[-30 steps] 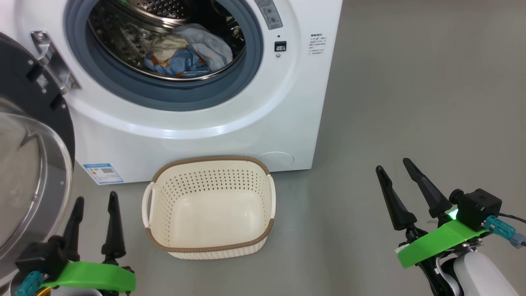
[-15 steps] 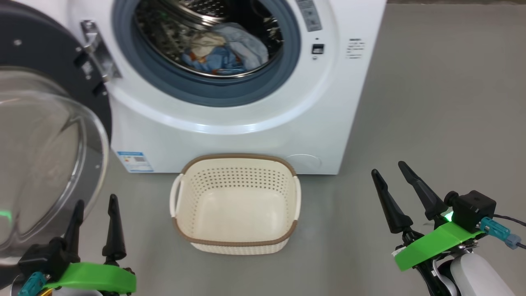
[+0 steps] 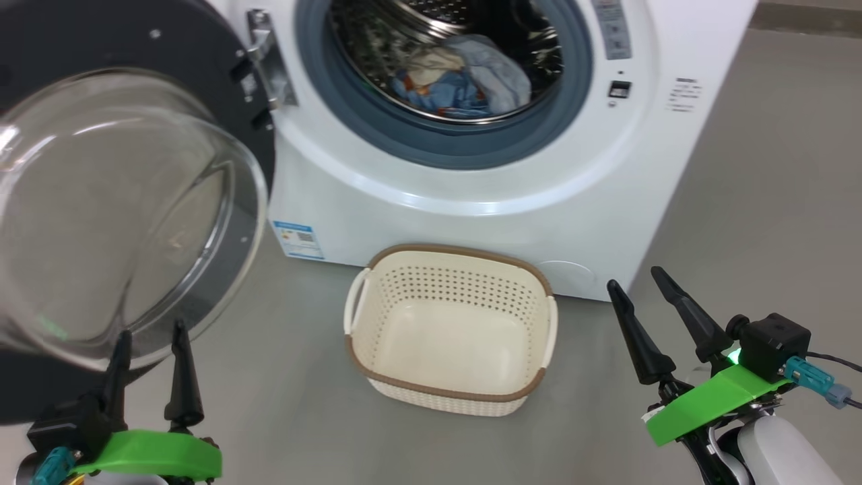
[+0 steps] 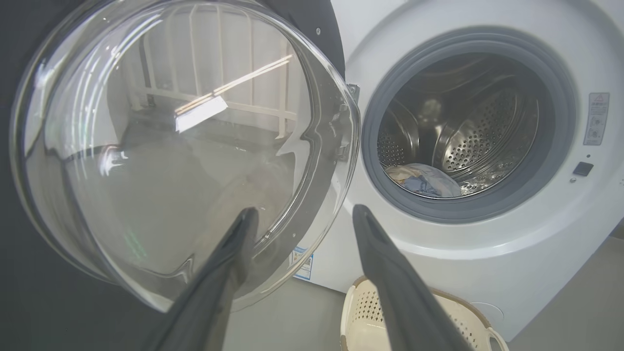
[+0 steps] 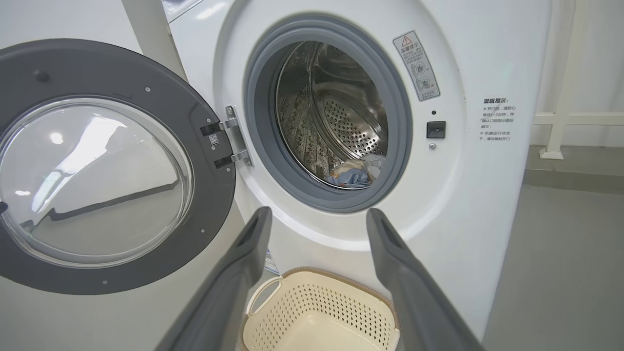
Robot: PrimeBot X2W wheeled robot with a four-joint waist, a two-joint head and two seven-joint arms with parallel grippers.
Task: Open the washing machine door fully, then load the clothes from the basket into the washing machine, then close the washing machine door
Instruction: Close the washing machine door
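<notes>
The white washing machine (image 3: 471, 195) stands ahead with its round black door (image 3: 121, 202) swung wide open to the left, glass bowl bulging toward me. Light blue and cream clothes (image 3: 465, 84) lie inside the steel drum, also seen as clothes (image 4: 424, 178) and clothes (image 5: 356, 173). The cream basket (image 3: 450, 330) sits on the floor before the machine, nothing in it. My left gripper (image 3: 148, 333) is open just below the door's glass, holding nothing. My right gripper (image 3: 640, 286) is open to the right of the basket, also holding nothing.
Grey floor (image 3: 774, 202) stretches to the right of the machine. A blue label sticker (image 3: 296, 239) marks the machine's lower left corner. A white railing (image 5: 560, 117) stands behind at the right. The open door (image 4: 185, 146) fills the space in front of my left arm.
The head camera has turned left, so machine, basket and door sit further right in the picture. Both grippers have moved and turned and stay open.
</notes>
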